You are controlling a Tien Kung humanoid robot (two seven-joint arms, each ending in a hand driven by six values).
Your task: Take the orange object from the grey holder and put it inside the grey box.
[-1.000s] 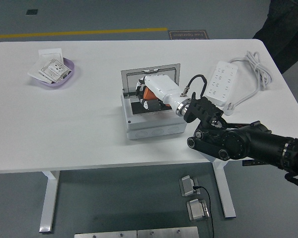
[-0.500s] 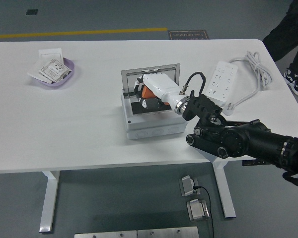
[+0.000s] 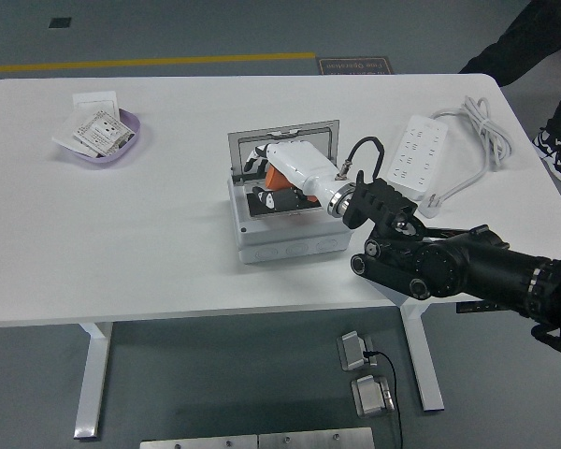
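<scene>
The grey box (image 3: 285, 241) stands mid-table with its lid (image 3: 282, 139) tipped open at the back. My right arm comes in from the lower right, and its white hand (image 3: 273, 178) reaches into the box opening. The orange object (image 3: 277, 176) shows just under the palm, with the fingers (image 3: 253, 155) curled around it, inside the box's rim. The hand hides most of the object and the box's dark interior. I cannot make out a separate grey holder. The left arm is out of view.
A purple bowl (image 3: 101, 140) with paper packets and a white card (image 3: 94, 97) sit at the far left. A white power strip (image 3: 418, 153) with its cable (image 3: 482, 126) lies right of the box, close to my forearm. A person's legs (image 3: 533, 42) show at the top right.
My right hand has shifted slightly left and lower into the box with the orange object. The person at the top right has moved one leg slightly left.
</scene>
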